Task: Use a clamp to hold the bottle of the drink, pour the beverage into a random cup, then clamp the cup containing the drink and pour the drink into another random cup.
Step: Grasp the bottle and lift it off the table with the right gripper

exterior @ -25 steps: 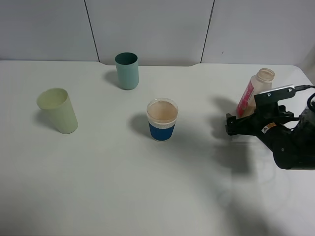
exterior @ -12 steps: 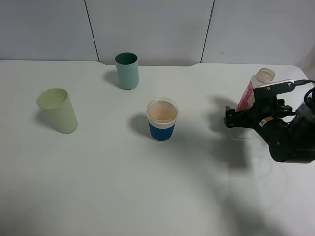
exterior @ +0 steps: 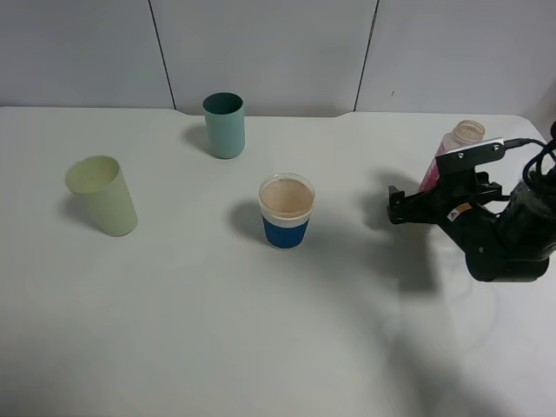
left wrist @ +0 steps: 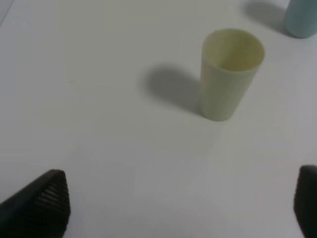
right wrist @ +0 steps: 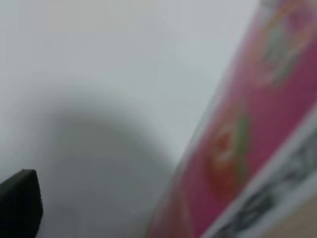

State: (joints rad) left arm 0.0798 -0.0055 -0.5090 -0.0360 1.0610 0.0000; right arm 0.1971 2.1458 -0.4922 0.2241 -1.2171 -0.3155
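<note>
right claw (exterior: 395, 207) black | bottle (exterior: 466, 137) label pink | blue-banded cup (exterior: 286, 231), tan drink (exterior: 286, 197) | teal cup (exterior: 225, 127) | pale green cup (exterior: 104, 198) | tabletop (exterior: 217, 339) white

Bottle (exterior: 463, 136): uncapped, pink label, far right.
3 cups, upright, well apart:
- blue cup (exterior: 286, 211), centre, holding tan drink
- teal cup (exterior: 224, 125), rear
- green cup (exterior: 102, 195), left

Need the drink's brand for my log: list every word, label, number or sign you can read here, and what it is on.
No text is readable in any view.
Pink label on the drink bottle: dark print and a picture, too blurred to read.
Sticker on the right gripper: too small to read.
Light green cup, teal cup, blue-banded cup: no print showing.
</note>
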